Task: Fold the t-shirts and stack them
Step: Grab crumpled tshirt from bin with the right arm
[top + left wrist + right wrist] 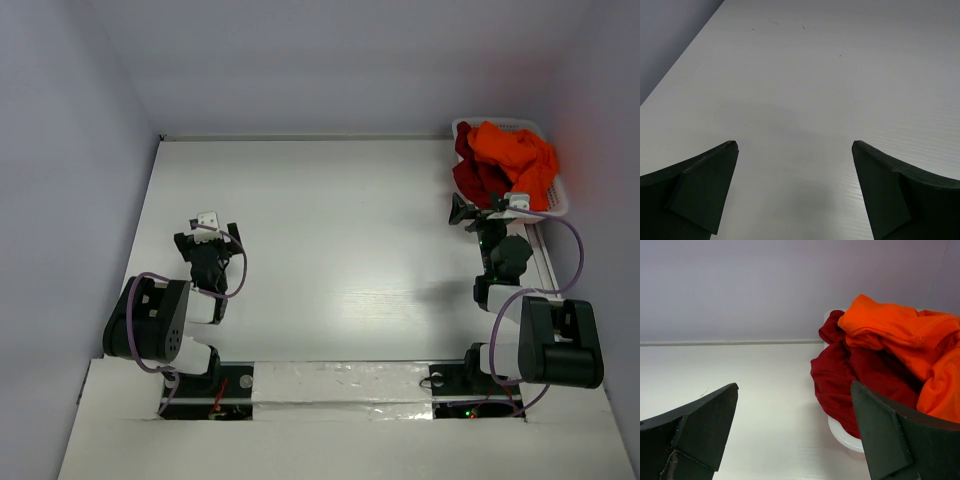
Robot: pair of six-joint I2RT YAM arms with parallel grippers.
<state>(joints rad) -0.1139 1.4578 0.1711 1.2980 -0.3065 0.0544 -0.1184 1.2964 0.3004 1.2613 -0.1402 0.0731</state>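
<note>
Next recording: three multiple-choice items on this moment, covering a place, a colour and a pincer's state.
1. Where are the t-shirts? A) spread flat mid-table B) heaped in the white basket, far right C) stacked near left
2. Which lies on top? A) the orange shirt B) a blue shirt C) a white shirt
3. The right pincer is A) shut on cloth B) open and empty C) out of view

1 B: the top view shows them heaped in the basket.
2 A: orange covers the dark red shirt.
3 B: its fingers stand wide apart, short of the cloth.
</note>
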